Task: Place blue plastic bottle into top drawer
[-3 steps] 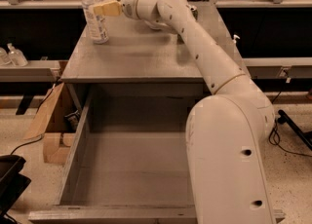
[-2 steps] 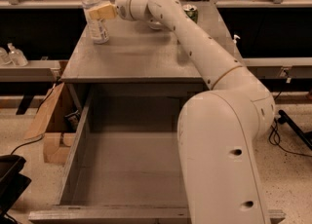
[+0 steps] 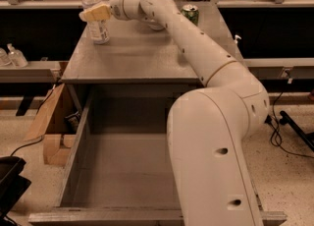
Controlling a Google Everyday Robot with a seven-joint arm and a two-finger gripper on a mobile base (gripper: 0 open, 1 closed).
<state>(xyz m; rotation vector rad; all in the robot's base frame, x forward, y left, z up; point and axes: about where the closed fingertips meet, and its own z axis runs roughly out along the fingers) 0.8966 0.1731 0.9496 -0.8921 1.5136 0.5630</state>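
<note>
One blue plastic bottle (image 3: 99, 32) stands upright on the far-left corner of the grey table (image 3: 142, 55), white cap up, label facing us. The gripper (image 3: 89, 14) is right at it, its tan tip across the bottle's upper body just below the neck. Contact looks likely from here, but I cannot tell whether it's clamped or how wide it stands. The bottle base is on the tabletop.

The arm (image 3: 196, 48) reaches in from the near right, crossing the table diagonally; its big white base link blocks the right half of the view.

The top drawer (image 3: 122, 171) is pulled out towards us below the table's front edge, grey bottom showing, nothing visible in the part I can see. The bottle is well apart from it.

A green can (image 3: 190, 14) stands upright at the far-right side of the table, behind the arm. Two small clear pump bottles (image 3: 14, 55) are on a low shelf to the left. A cardboard box (image 3: 49, 122) sits on the floor just beside the drawer's left wall.
</note>
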